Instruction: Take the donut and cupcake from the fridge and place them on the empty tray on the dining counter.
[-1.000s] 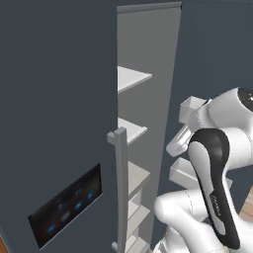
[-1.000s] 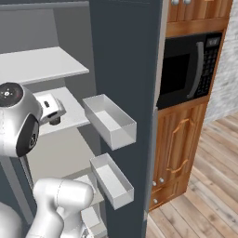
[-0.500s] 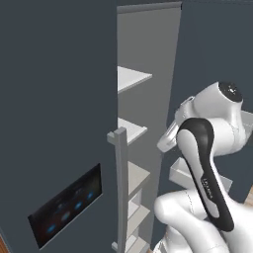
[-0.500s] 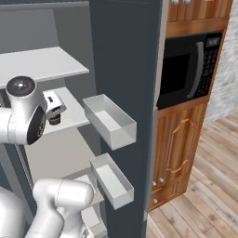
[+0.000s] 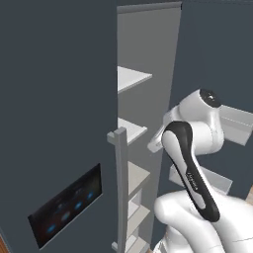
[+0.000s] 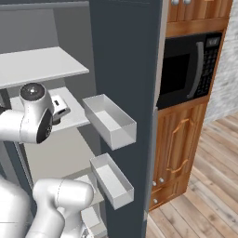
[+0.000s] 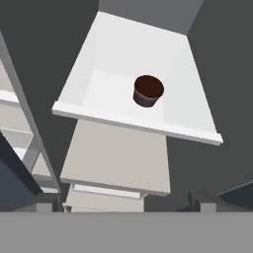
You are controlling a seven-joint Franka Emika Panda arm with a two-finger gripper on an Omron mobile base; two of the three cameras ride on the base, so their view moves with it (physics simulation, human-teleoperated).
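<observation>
Tall dark slate-grey fridge [image 5: 59,123] stands with one door open, white shelves [image 6: 42,65] bared. In the hand view, a small round brown-topped cupcake in a dark wrapper [image 7: 147,91] sits alone on a white shelf [image 7: 104,74], upper centre of frame. Two-finger gripper [image 7: 127,203] at bottom edge, dark fingertips [image 7: 201,201] spread wide, holding nothing, well apart from the cupcake. Black microwave in wooden cabinet [image 6: 186,69], upper right in the right base view.

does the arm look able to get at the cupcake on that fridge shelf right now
Probably yes. The cupcake sits alone on a white shelf, nothing stands between it and the hand, and the jaws are open.
</observation>
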